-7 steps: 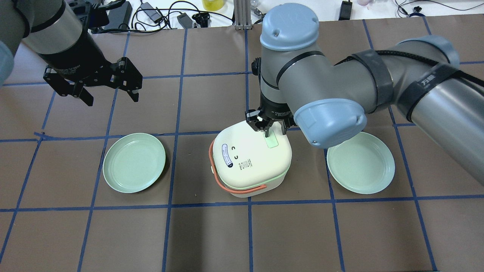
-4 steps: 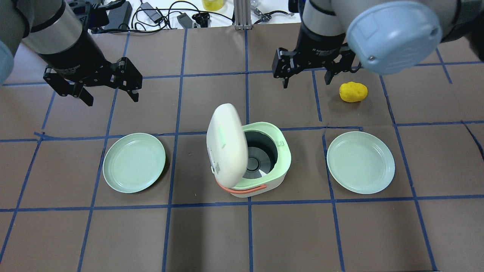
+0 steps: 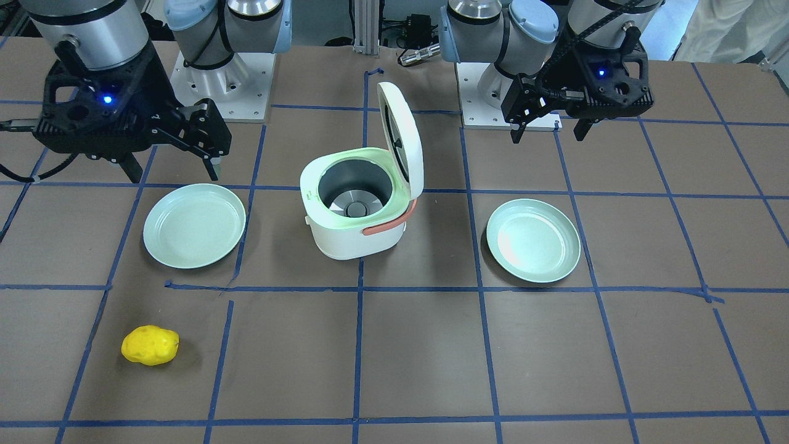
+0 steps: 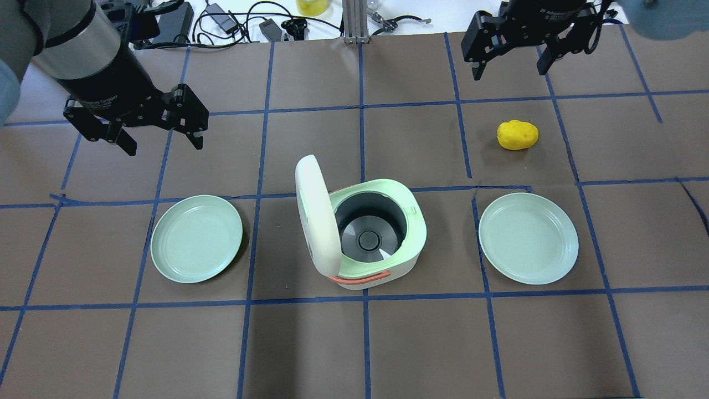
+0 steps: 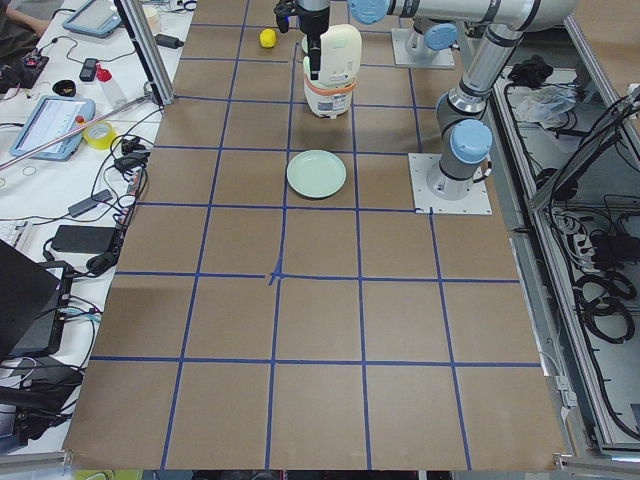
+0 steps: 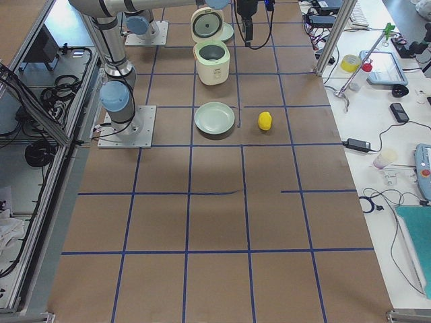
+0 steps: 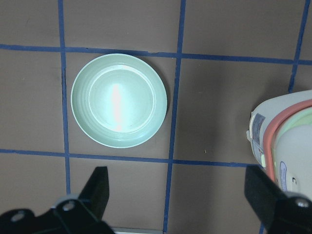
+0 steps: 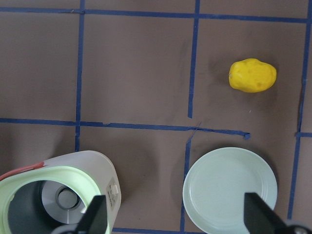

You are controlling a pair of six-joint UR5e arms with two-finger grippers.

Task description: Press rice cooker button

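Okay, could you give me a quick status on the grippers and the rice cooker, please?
Left gripper, right gripper: jaws open, empty. Rice cooker: lid up, pot empty. Potato and both plates apart from it.

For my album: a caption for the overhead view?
Open rice cooker between two green plates, yellow potato nearby; left gripper and right gripper hover, fingers open.

The table (image 4: pixel 183 349) has a brown surface divided into squares by blue tape lines (image 4: pixel 365 343). A white workbench (image 5: pixel 30 185) along one long edge holds cables (image 5: pixel 122 160), tablets (image 5: pixel 52 125) and a yellow tape roll (image 5: pixel 99 135). Aluminium posts (image 5: pixel 141 50) stand at that edge.
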